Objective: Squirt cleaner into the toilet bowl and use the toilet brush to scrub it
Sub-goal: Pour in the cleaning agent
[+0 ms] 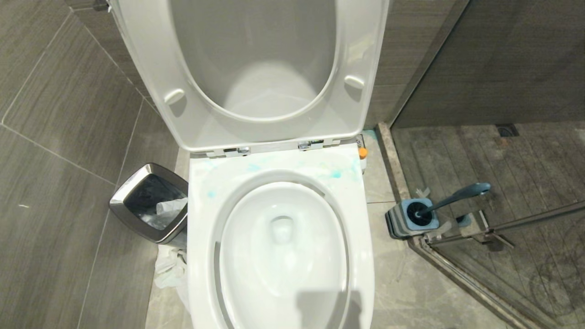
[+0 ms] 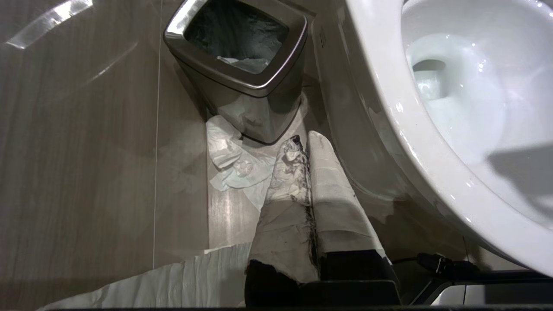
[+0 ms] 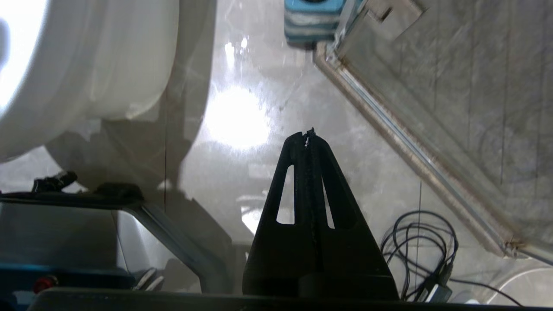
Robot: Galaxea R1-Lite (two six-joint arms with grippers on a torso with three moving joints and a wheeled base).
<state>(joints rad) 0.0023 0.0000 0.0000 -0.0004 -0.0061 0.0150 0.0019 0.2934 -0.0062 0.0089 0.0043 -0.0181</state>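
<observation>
Both grippers are pinched tight and hold nothing. Neither one shows in the head view.

The left gripper (image 2: 302,144) has white wrap on its two fingers, which press together at the tips. It hangs low over the floor. Just ahead of its tips sits the chrome-rimmed waste bin (image 2: 242,73), with crumpled white paper (image 2: 229,162) on the floor between them. The toilet bowl (image 2: 432,155) is close beside this gripper, on the side toward the robot's middle.

The right gripper (image 3: 307,136) is black, and its two fingers meet at a point. It hangs over the shiny floor tiles (image 3: 242,121). The bowl's white outside curves near it, on the side toward the robot's middle. Well ahead of its tips stands the grey-blue brush holder (image 3: 311,23), next to the metal frame of the shower screen (image 3: 406,142). A black cable (image 3: 425,246) lies coiled on the floor close by the gripper's base.

In the head view the seat and lid (image 1: 256,68) stand up. Pale blue cleaner (image 1: 336,174) is smeared on the back of the rim. The toilet brush (image 1: 450,198) rests in its holder, leaning away from the bowl.
</observation>
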